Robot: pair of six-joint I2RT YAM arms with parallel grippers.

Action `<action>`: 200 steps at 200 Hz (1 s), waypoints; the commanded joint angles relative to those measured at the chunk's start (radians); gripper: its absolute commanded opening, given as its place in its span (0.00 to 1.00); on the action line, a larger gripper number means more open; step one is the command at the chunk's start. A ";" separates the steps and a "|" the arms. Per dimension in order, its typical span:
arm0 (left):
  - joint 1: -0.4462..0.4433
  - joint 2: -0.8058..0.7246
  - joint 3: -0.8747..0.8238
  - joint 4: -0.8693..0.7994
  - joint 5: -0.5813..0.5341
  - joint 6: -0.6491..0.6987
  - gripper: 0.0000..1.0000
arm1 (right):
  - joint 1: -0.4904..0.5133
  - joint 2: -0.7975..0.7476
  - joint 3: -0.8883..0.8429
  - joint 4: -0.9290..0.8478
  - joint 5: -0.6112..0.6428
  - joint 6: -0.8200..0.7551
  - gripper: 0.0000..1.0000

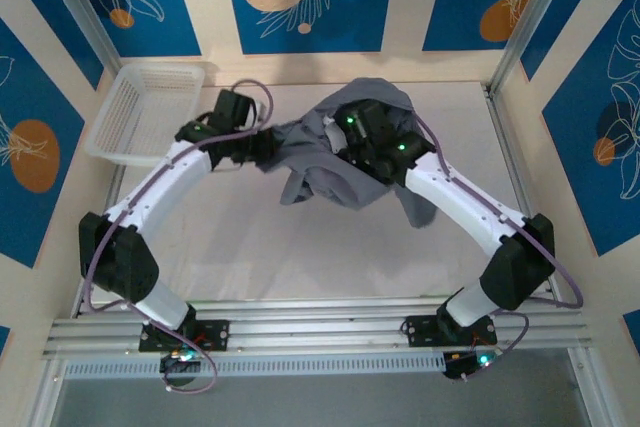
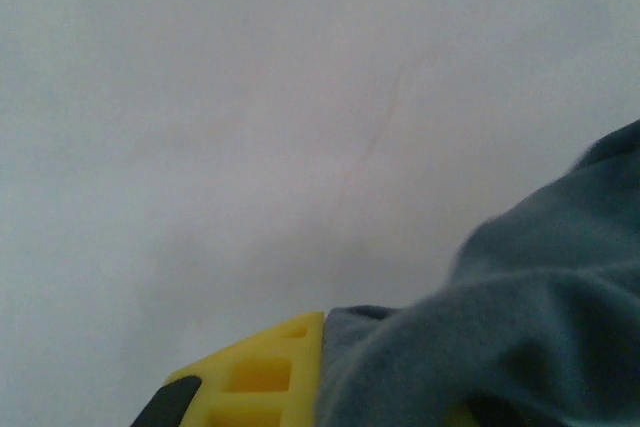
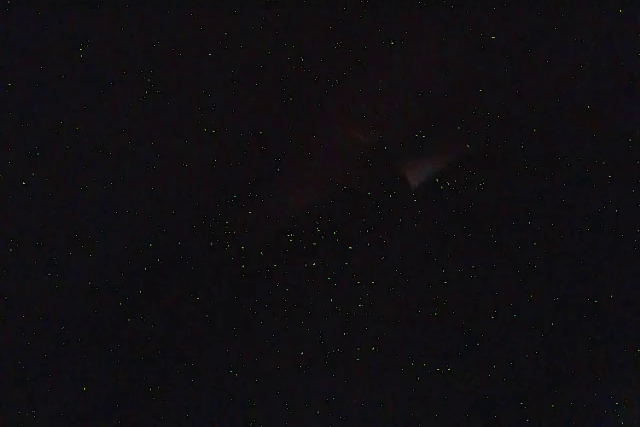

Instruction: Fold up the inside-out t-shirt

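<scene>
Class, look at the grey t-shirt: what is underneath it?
Bare white table shows beneath the hanging edges of the t-shirt. The right arm's wrist sits among its folds, partly draped. Whatever lies under the bunched middle is covered by cloth.

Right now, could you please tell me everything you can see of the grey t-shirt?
The t-shirt is plain slate-grey, soft-looking cloth, crumpled in a loose bunch and held up above the far middle of the white table. A tail trails toward the near right. The left gripper is shut on its left edge, cloth lying against a yellow finger. The right arm reaches into its middle, cloth draped around the wrist. It is not yet folded.
</scene>
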 commanded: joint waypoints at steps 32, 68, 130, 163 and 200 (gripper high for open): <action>0.051 -0.096 -0.230 -0.019 -0.004 -0.091 0.39 | -0.092 -0.072 0.001 0.308 -0.104 0.100 0.00; 0.186 -0.243 -0.159 -0.072 0.058 -0.127 0.85 | -0.096 -0.078 -0.025 0.301 0.018 0.098 0.00; 0.034 -0.141 0.002 0.155 0.552 -0.258 0.93 | -0.066 -0.073 -0.024 0.272 -0.010 0.025 0.00; 0.014 -0.045 -0.110 0.029 0.370 -0.280 0.94 | -0.072 -0.121 -0.060 0.310 0.014 0.029 0.00; -0.013 0.037 -0.234 0.016 0.302 -0.266 0.81 | -0.092 -0.356 -0.373 0.416 0.121 0.077 0.00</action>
